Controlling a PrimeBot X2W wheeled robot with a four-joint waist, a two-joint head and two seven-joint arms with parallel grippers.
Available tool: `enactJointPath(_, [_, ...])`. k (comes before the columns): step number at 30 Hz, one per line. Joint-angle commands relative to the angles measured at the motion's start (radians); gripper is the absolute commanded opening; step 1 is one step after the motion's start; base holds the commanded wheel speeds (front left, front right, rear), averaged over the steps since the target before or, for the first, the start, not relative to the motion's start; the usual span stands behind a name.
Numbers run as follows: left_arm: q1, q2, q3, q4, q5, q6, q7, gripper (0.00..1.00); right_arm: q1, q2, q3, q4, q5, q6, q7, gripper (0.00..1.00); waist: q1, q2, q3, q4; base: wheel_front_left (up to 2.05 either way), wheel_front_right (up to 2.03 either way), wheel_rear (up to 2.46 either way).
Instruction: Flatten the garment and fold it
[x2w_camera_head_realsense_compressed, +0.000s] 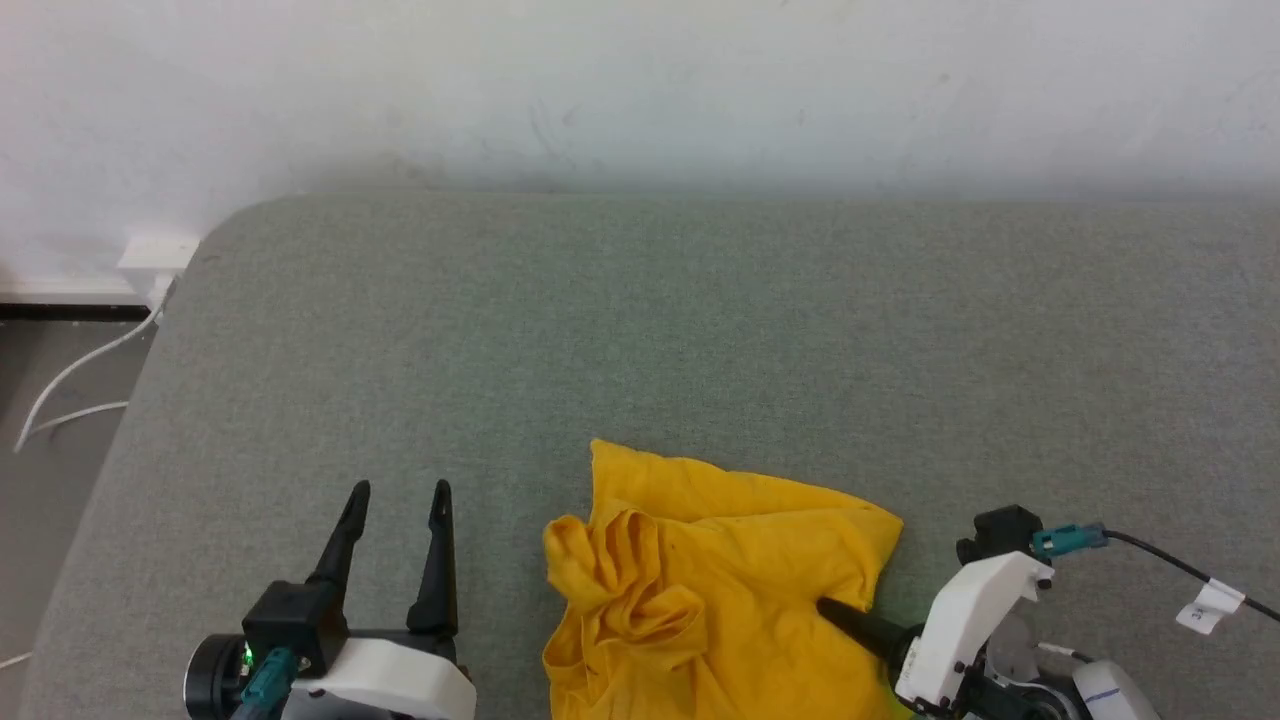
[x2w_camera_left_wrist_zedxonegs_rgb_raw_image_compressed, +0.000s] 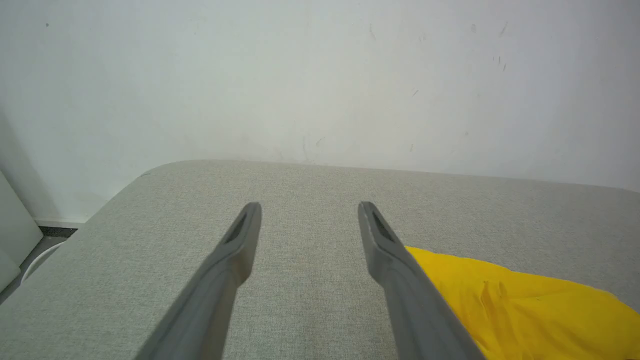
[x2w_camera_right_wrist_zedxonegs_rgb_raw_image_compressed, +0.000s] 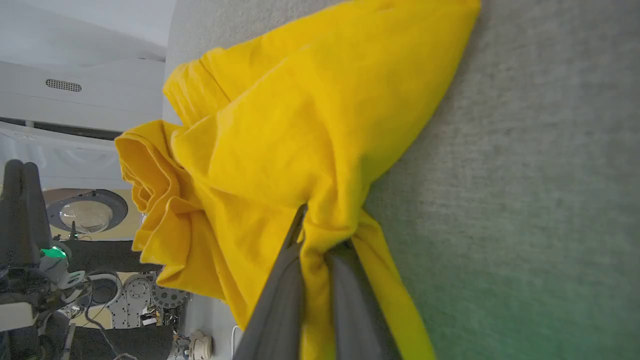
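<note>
The garment (x2w_camera_head_realsense_compressed: 700, 580), a plain yellow T-shirt with no print showing, lies crumpled near the front edge of the grey padded table (x2w_camera_head_realsense_compressed: 700, 330). My right gripper (x2w_camera_head_realsense_compressed: 835, 610) comes in from the lower right and is shut on a pinch of the shirt's right side. In the right wrist view the two fingers clamp a fold of the garment (x2w_camera_right_wrist_zedxonegs_rgb_raw_image_compressed: 280, 150) between them, with my right gripper (x2w_camera_right_wrist_zedxonegs_rgb_raw_image_compressed: 312, 235) buried in the cloth. My left gripper (x2w_camera_head_realsense_compressed: 400, 490) stands open to the left of the shirt, apart from it. The garment (x2w_camera_left_wrist_zedxonegs_rgb_raw_image_compressed: 525, 310) lies just right of my left gripper (x2w_camera_left_wrist_zedxonegs_rgb_raw_image_compressed: 310, 207).
A white wall (x2w_camera_head_realsense_compressed: 640, 90) runs behind the table. White cables (x2w_camera_head_realsense_compressed: 70, 390) hang off the table's rounded left corner over the floor. A black cable with a white tag (x2w_camera_head_realsense_compressed: 1210, 605) trails from the right wrist. Bare grey surface spreads behind and beside the shirt.
</note>
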Motion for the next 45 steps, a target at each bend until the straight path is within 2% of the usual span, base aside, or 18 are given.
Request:
enactJointPath(1, [-0.009, -0.005, 0.003, 0.003, 0.008, -0.006, -0.005, 1.0, -0.017, -0.012, 0.015, -0.001, -0.004, -0.001, -0.01, 0.0, -0.0001, 0.0, -0.004, -0.001, 0.0, 0.0, 0.0])
enactJointPath(5, [0.003, -0.008, 0.009, 0.002, 0.012, -0.006, -0.005, 1.0, -0.035, -0.077, 0.087, -0.025, -0.082, -0.001, -0.066, 0.0, -0.0001, 0.0, -0.017, -0.014, 0.0, 0.0, 0.0])
enactJointPath(11, [0.021, -0.011, 0.015, -0.007, 0.016, -0.006, -0.005, 1.0, -0.054, -0.176, 0.132, -0.05, -0.302, -0.001, -0.114, 0.0, -0.0001, 0.0, -0.037, -0.067, 0.0, 0.0, 0.0])
enactJointPath(17, [0.029, -0.012, 0.01, -0.029, 0.022, -0.014, -0.005, 1.0, -0.072, -0.239, 0.12, -0.103, -0.459, -0.001, -0.064, 0.0, -0.0001, 0.0, -0.016, -0.19, 0.0, 0.0, 0.0])
enactJointPath(21, [0.011, -0.009, 0.01, -0.049, 0.029, -0.016, -0.005, 1.0, -0.114, -0.282, 0.104, -0.122, -0.507, -0.001, -0.038, 0.0, -0.0001, 0.0, 0.031, -0.294, 0.0, 0.0, 0.0])
enactJointPath(27, [-0.061, 0.002, -0.003, -0.073, 0.046, -0.028, 0.001, 1.0, -0.214, -0.345, 0.044, -0.072, -0.534, -0.001, -0.102, 0.0, -0.0001, 0.0, 0.135, -0.408, 0.0, 0.0, 0.0])
enactJointPath(32, [-0.138, 0.017, -0.023, -0.08, 0.064, -0.049, 0.02, 1.0, -0.289, -0.367, -0.041, 0.048, -0.561, -0.001, -0.224, 0.0, -0.0001, 0.0, 0.21, -0.434, 0.0, 0.0, 0.0])
enactJointPath(41, [-0.228, 0.024, -0.053, -0.076, 0.087, -0.069, 0.031, 1.0, -0.388, -0.317, -0.176, 0.231, -0.648, -0.001, -0.477, 0.0, -0.0001, 0.0, 0.299, -0.397, 0.0, 0.0, 0.0])
enactJointPath(42, [-0.232, 0.022, -0.055, -0.072, 0.086, -0.07, 0.031, 1.0, -0.394, -0.31, -0.181, 0.247, -0.659, -0.001, -0.507, 0.19, -0.0001, 0.0, 0.302, -0.392, 0.0, 0.0, 0.0])
enactJointPath(43, [-0.235, 0.021, -0.056, -0.068, 0.085, -0.069, 0.029, 1.0, -0.398, -0.305, -0.186, 0.264, -0.672, -0.001, -0.539, 0.58, -0.0001, 0.0, 0.302, -0.388, 0.0, 0.0, 0.0])
enactJointPath(44, [-0.236, 0.018, -0.055, -0.064, 0.082, -0.068, 0.028, 1.0, -0.399, -0.301, -0.192, 0.286, -0.685, -0.001, -0.561, 0.92, -0.0001, 0.0, 0.3, -0.383, 0.0, 0.0, 0.0])
enactJointPath(45, [-0.235, 0.017, -0.055, -0.06, 0.08, -0.068, 0.026, 1.0, -0.4, -0.296, -0.197, 0.309, -0.695, -0.001, -0.577, 1.0, -0.0001, 0.0, 0.296, -0.379, 0.0, 0.0, 0.0])
